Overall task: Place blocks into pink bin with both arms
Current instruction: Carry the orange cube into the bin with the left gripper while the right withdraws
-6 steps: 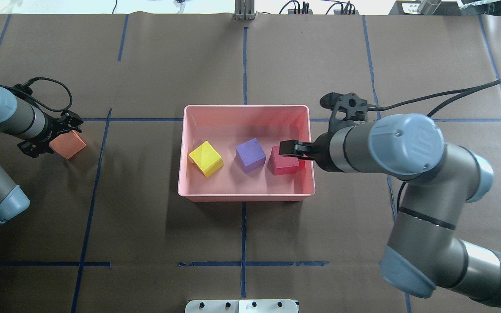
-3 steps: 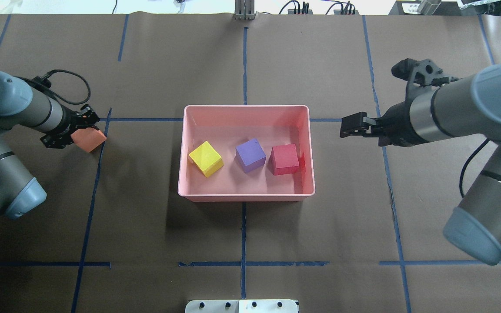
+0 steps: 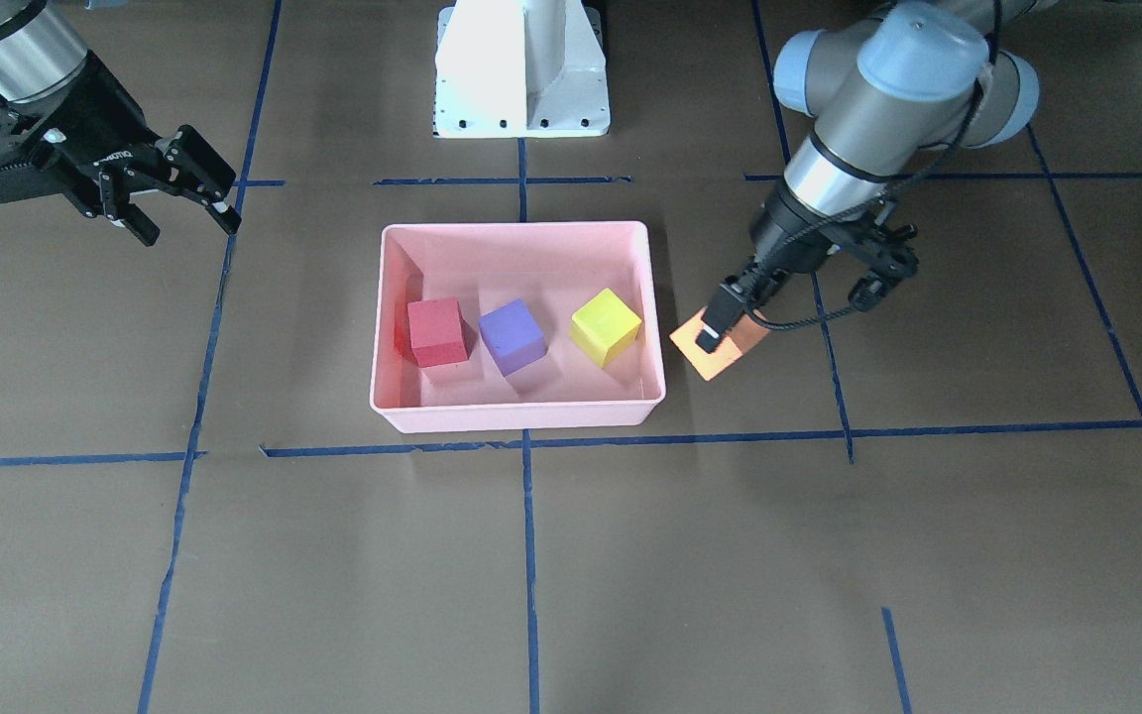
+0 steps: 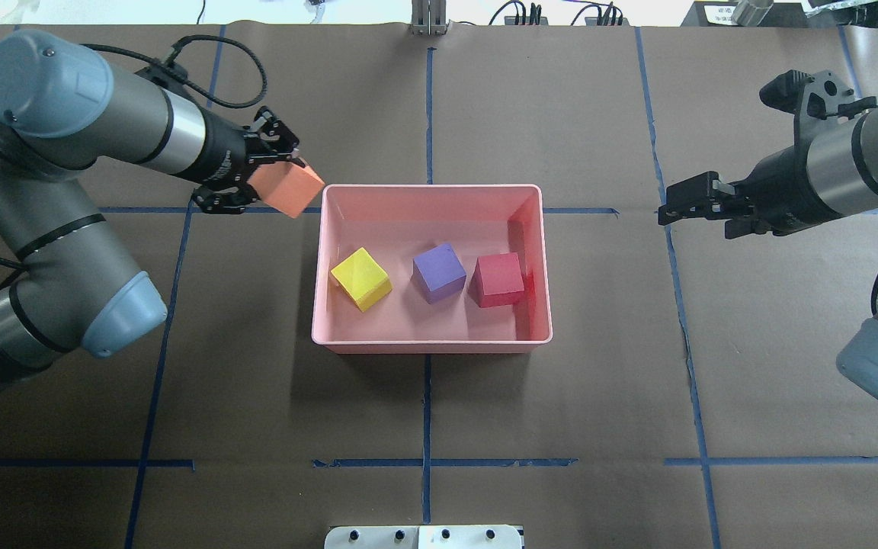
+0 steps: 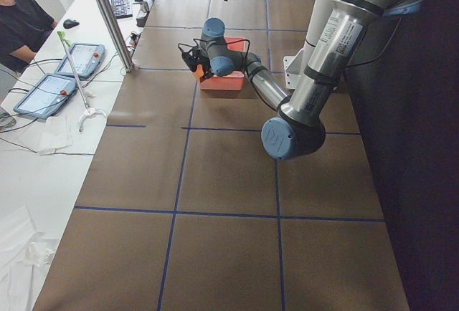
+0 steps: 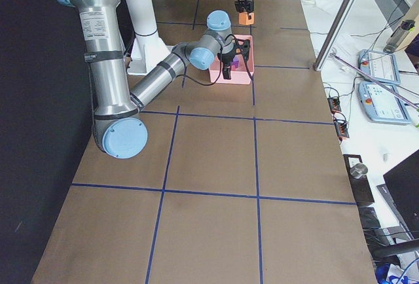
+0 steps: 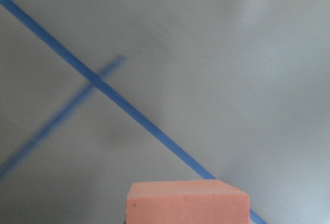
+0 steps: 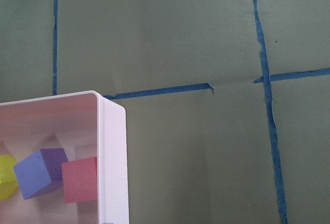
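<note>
The pink bin (image 4: 431, 186) stands mid-table and holds the yellow-green block (image 4: 361, 279), the purple block (image 4: 439, 272) and the red block (image 4: 498, 280). My left gripper (image 4: 275, 183) is shut on the orange block (image 4: 288, 188) and holds it in the air just outside the bin's far left corner. In the front view the orange block (image 3: 722, 347) hangs beside the bin (image 3: 516, 227). It fills the bottom of the left wrist view (image 7: 188, 202). My right gripper (image 3: 186, 210) is open and empty, well off the bin's right side (image 4: 671, 207).
The white pedestal base (image 3: 521, 69) stands in front of the bin. Blue tape lines (image 4: 425, 404) cross the brown table cover. A white device (image 4: 424, 537) sits at the near edge. Tablets (image 5: 50, 82) lie on a side bench.
My left gripper has carried the orange block to the right, up to the bin's far left corner. My right gripper has left the red block in the bin and drawn back to the right.
</note>
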Robot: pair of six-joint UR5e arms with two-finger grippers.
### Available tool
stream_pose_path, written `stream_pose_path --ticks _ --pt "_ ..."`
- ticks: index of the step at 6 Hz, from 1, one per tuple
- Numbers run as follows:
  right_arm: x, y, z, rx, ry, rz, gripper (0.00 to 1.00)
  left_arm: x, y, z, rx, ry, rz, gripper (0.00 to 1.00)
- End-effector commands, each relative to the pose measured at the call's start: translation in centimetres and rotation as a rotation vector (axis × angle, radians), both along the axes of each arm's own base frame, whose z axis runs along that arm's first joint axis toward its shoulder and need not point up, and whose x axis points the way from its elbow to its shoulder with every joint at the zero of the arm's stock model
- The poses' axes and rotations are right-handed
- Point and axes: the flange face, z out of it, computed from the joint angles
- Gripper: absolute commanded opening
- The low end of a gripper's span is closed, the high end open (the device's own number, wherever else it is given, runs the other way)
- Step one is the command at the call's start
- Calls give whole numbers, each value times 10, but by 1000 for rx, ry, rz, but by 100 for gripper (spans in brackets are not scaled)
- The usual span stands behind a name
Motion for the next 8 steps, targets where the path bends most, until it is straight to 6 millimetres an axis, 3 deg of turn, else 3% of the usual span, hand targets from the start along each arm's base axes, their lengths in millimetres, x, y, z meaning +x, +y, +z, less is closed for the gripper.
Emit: stream_pose_path --ticks 1,2,3,5,6,7,8 --pt "2 -3 4 -3 5 2 100 51 72 -51 44 82 95 99" --pt "2 -4 6 -5 8 3 100 70 87 -47 56 67 79 100" --pt "3 -4 6 -4 7 2 100 74 92 -48 63 66 74 100" --pt "2 -5 9 -10 13 3 100 64 91 -44 66 62 65 100" --pt "13 -5 23 16 41 -15 100 24 94 -12 98 24 53 100" --pt "37 -7 48 67 89 -42 100 -8 109 48 206 -101 116 100" --pt "77 -11 81 110 148 -63 100 -34 115 108 275 -231 176 100"
